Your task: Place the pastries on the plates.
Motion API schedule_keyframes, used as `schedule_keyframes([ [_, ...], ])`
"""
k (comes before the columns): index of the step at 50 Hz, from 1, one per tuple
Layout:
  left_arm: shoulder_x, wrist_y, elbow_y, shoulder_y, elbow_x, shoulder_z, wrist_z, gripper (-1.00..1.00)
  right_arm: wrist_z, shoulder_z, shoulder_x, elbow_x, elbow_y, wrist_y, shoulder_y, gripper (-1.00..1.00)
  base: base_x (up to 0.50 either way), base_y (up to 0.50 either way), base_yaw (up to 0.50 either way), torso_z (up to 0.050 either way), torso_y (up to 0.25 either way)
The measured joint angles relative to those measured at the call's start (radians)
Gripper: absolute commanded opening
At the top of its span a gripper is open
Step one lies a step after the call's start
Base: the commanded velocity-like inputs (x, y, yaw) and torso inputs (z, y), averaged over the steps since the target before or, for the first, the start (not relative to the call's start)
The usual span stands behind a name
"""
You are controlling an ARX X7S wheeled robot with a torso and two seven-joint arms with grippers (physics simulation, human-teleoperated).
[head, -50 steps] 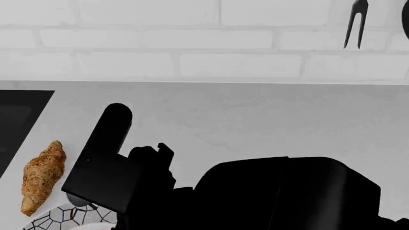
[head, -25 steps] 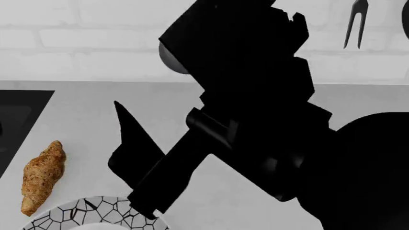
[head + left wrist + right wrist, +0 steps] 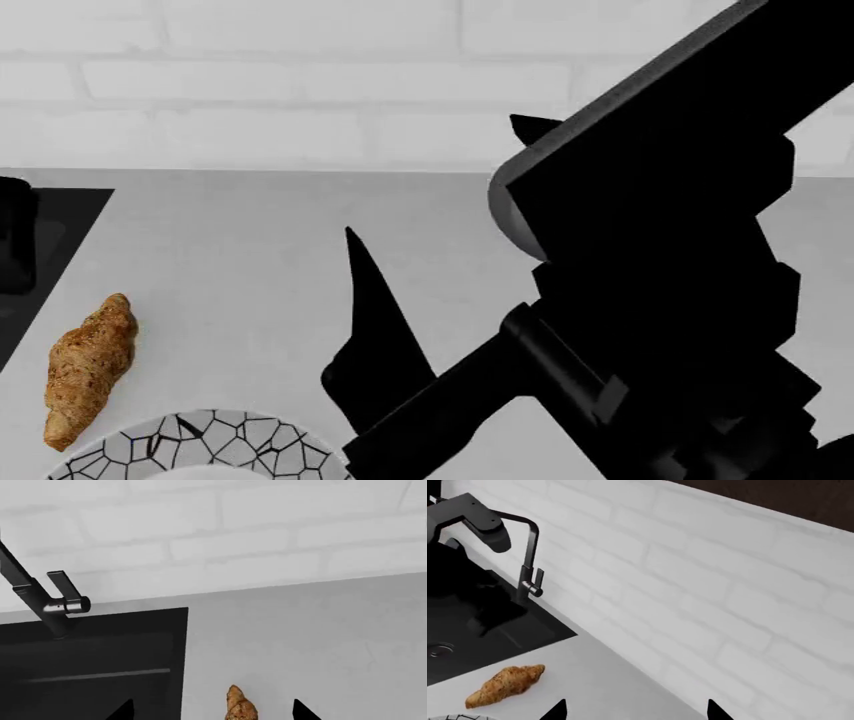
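Observation:
The brown speckled croissant (image 3: 88, 370) lies on the grey counter just beyond the rim of a mosaic-rimmed plate (image 3: 200, 445), beside the sink. My right gripper (image 3: 431, 175) is raised high over the counter, open and empty. In its wrist view (image 3: 635, 711) the croissant (image 3: 506, 684) lies off to one side. My left gripper (image 3: 212, 712) is open and empty, and the croissant's tapered end (image 3: 240, 710) shows between its fingertips (image 3: 301, 712). The bun and the second plate are out of view.
A black sink (image 3: 54, 230) is set into the counter to the left, with a dark faucet (image 3: 527, 555) at the white brick wall. A dark part of my left arm (image 3: 14, 245) hangs over the sink. A black fork (image 3: 742, 45) hangs on the wall.
My right arm has swung up and to the right across the head view, uncovering more of the plate. A dark part of the left arm has come in at the left edge.

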Motion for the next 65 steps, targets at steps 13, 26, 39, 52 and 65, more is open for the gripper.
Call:
schedule_keyframes([
  [13, 0.0, 0.01, -0.044, 0.018, -0.018, 0.045, 0.007, 1.0, 0.045, 0.012, 0.03, 0.04, -0.036, -0.028, -0.033, 1.0, 0.0, 0.0, 0.0, 0.0, 0.0],
  [26, 0.027, 0.044, -0.096, 0.009, 0.088, 0.113, 0.107, 1.0, 0.067, 0.016, 0.047, 0.072, -0.052, -0.04, -0.034, 1.0, 0.0, 0.0, 0.0, 0.0, 0.0],
  [39, 0.055, 0.103, -0.16, 0.007, 0.222, 0.185, 0.231, 1.0, 0.077, 0.014, 0.054, 0.099, -0.053, -0.039, -0.014, 1.0, 0.0, 0.0, 0.0, 0.0, 0.0],
  [52, 0.08, 0.145, -0.211, 0.019, 0.289, 0.23, 0.291, 1.0, 0.091, 0.009, 0.064, 0.136, -0.059, -0.038, 0.01, 1.0, 0.0, 0.0, 0.0, 0.0, 0.0],
  [65, 0.087, 0.179, -0.251, 0.056, 0.324, 0.257, 0.322, 1.0, 0.113, 0.005, 0.074, 0.174, -0.065, -0.043, 0.029, 1.0, 0.0, 0.0, 0.0, 0.0, 0.0],
])
